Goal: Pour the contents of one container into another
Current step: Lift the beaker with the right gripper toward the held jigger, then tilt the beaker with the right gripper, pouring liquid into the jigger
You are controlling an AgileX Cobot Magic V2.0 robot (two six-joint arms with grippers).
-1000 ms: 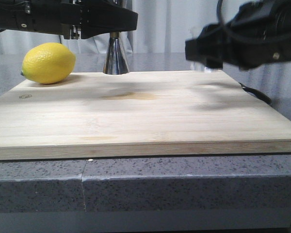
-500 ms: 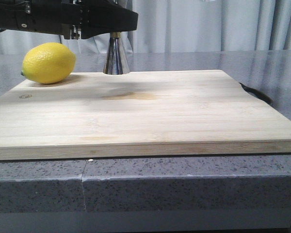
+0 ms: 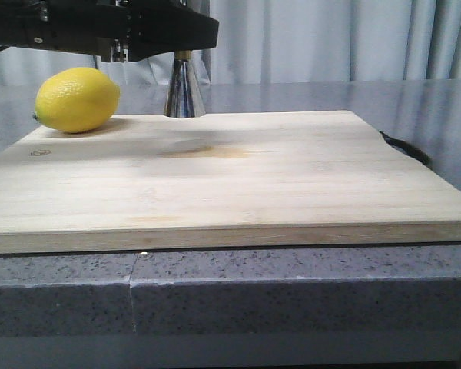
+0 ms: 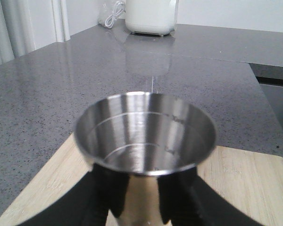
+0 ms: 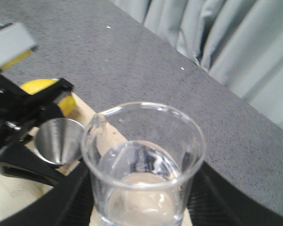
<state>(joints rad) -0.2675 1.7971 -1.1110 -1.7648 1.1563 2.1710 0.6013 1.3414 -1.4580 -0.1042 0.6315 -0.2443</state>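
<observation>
Front view shows only the lower cone of the steel jigger [image 3: 184, 91]; its upper cup and most of its brass-coloured waist are hidden behind the black left hand [image 3: 186, 34], which crosses the top edge of the picture. The right arm and the glass beaker do not appear in this view at all. The jigger is held upright in the air above the wooden cutting board [image 3: 230, 181], its long axis vertical, with the lemon [image 3: 77, 99] near it on the board's far edge, toward the robot's left. The board lies on the grey speckled counter [image 3: 292, 296].

Left wrist view looks down into the open mouth of the jigger [image 4: 145, 134]; faint measuring lines ring the inside, but whether there is liquid in it I cannot tell. The two black fingers [image 4: 106, 190] of the left hand press against its sides below the rim, so this hand is clamped on the jigger.

Right wrist view has the beaker [image 5: 144, 165] upright, its base cut off by the picture edge, its pouring lip turned toward the jigger [image 5: 59, 140] and the lemon [image 5: 49, 92]. Clear liquid fills its lower part. The dark fingers [image 5: 68, 197] of the right hand sit blurred at both sides of the glass, closed against it.
</observation>
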